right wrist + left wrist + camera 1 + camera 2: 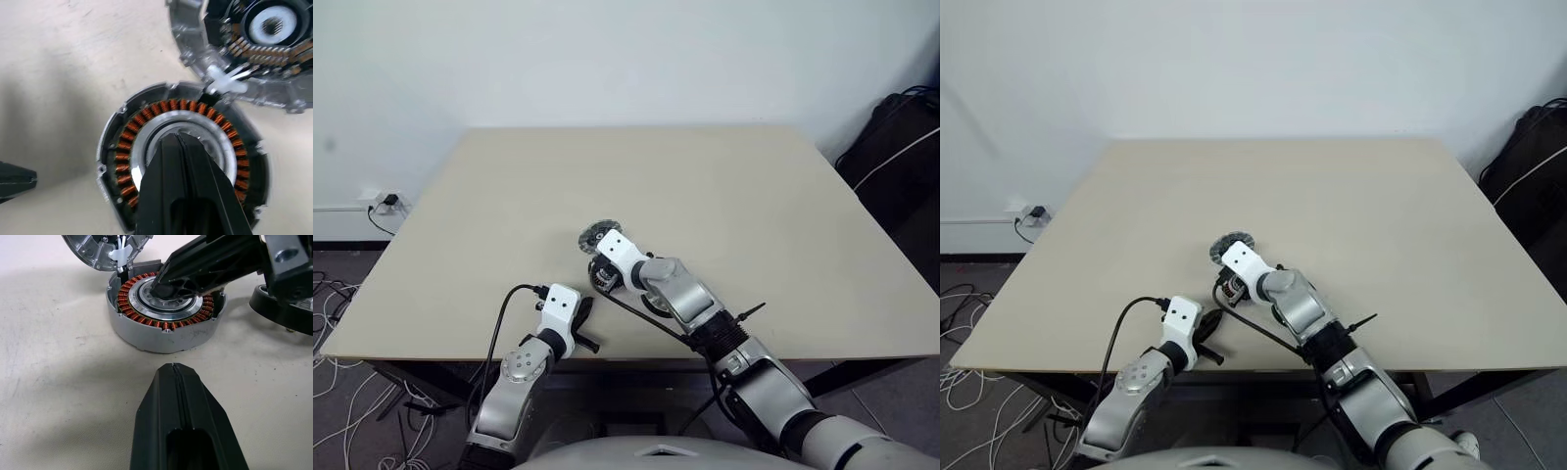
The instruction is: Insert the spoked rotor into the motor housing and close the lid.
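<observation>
Right gripper (182, 139) pressed together, empty, tips set into the silver centre of the motor housing (164, 313), likely pinning it steady; lid (254, 54) lying open just beyond those tips; spoked rotor (281, 308) just beside, not yet inserted; left gripper (173, 369) likewise closed, empty, hovering near the housing.

A: What surrounds the work area?
B: A beige table (724, 196) against a white wall (607, 59), with loose cables (333, 392) on the floor.
A: Anything else?
B: A wall socket (384, 201), and a dark bag (901, 127) beside the table.
</observation>
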